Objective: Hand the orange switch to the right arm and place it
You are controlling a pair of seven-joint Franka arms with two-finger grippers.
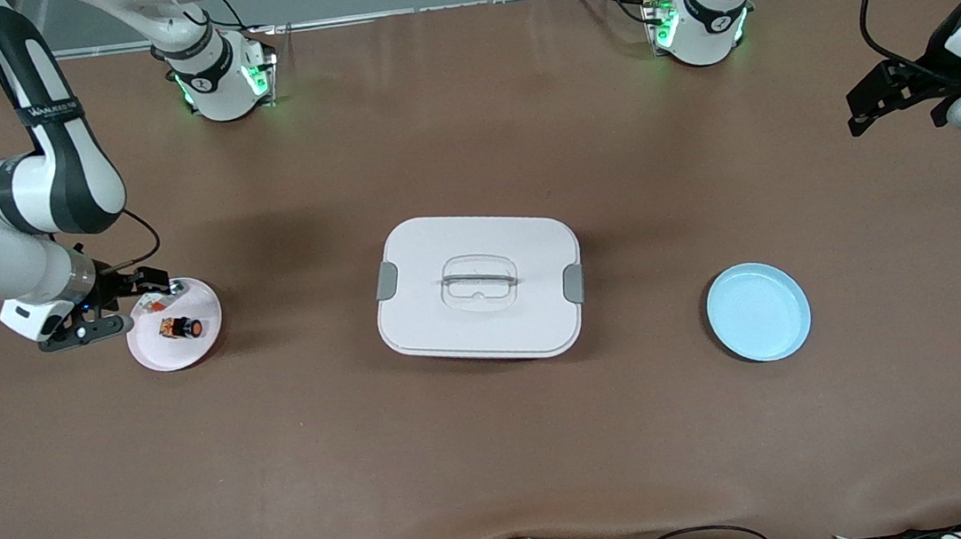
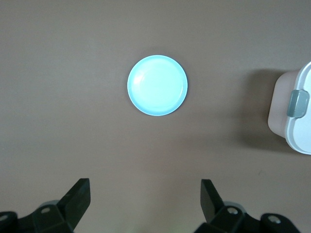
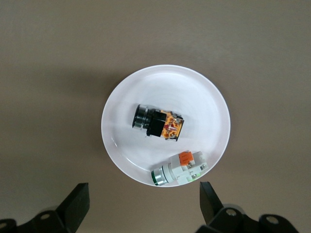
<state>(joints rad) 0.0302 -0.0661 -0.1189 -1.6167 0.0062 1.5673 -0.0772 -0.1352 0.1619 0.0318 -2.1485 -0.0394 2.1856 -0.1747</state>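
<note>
The orange switch [image 1: 183,327] lies on its side on a small white plate [image 1: 195,353] at the right arm's end of the table. In the right wrist view the switch [image 3: 159,122] shows a black body with orange marks, in the middle of the plate [image 3: 209,102]. My right gripper [image 1: 123,305] is open and empty, over the plate's edge toward the right arm's end; it also shows in its wrist view [image 3: 143,201]. My left gripper [image 1: 897,114] is open and empty, held high at the left arm's end; its wrist view shows the light blue plate and the edge of the white box.
A small silver-and-white part [image 3: 180,170] lies on the same plate beside the switch. A white lidded box [image 1: 479,286] sits mid-table. An empty light blue plate [image 1: 758,312] lies toward the left arm's end, also seen in the left wrist view [image 2: 157,85].
</note>
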